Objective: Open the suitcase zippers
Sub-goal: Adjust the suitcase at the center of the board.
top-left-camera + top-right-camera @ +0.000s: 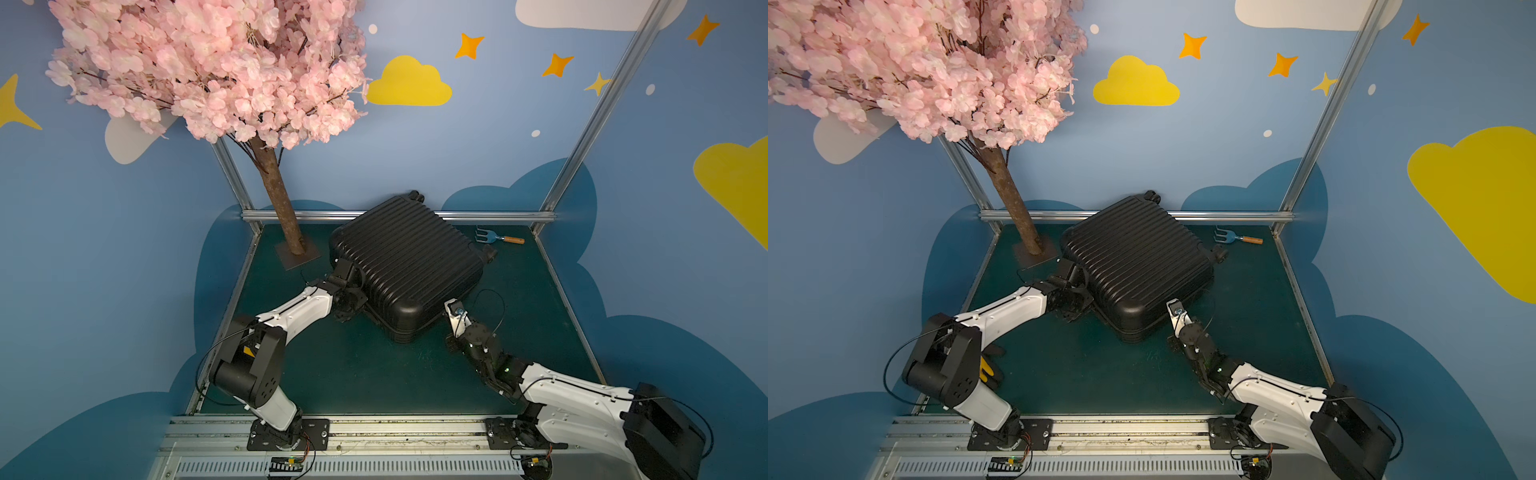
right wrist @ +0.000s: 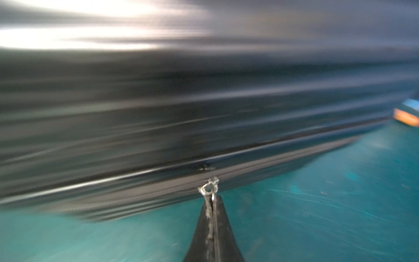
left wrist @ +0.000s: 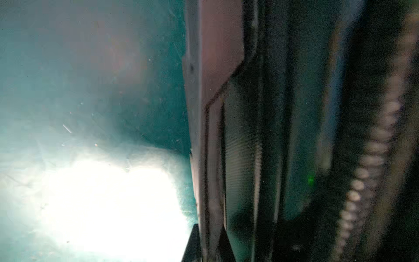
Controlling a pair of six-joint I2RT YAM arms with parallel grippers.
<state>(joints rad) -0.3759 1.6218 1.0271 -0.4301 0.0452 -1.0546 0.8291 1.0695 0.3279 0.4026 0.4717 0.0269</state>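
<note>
**Top views** — the suitcase (image 1: 405, 266) lay flat, ribbed shell up, skewed on the green mat (image 1: 353, 374). It reached from mid-mat to the far edge, with one wheeled corner past that edge. The left gripper (image 1: 344, 269) was pressed to the case's side nearest the tree trunk (image 1: 286, 216). Its fingers were hidden there, so the grasp could not be read. The right gripper (image 1: 448, 303) met the case's near-right side low down, under the shell's overhang. A small rake (image 1: 500, 239) lay by the mat's far right corner. In a top view a yellow-and-black glove (image 1: 988, 370) showed by the mat's left edge, behind the left arm (image 1: 1000, 307).

**Left wrist** — heavily blurred. The zip track (image 3: 374, 158) ran along the case's side, and the mat beside it carried a glare patch. The gripper was clenched, but on what I could not tell.

**Right wrist** — this gave the detail the top views lacked. The fingertips (image 2: 221, 222) were pinched tight on the metal zipper pull (image 2: 208, 188), which hung from the zip track in the seam. The shell above was smeared by blur. The rake's orange handle showed at the frame edge.
</note>
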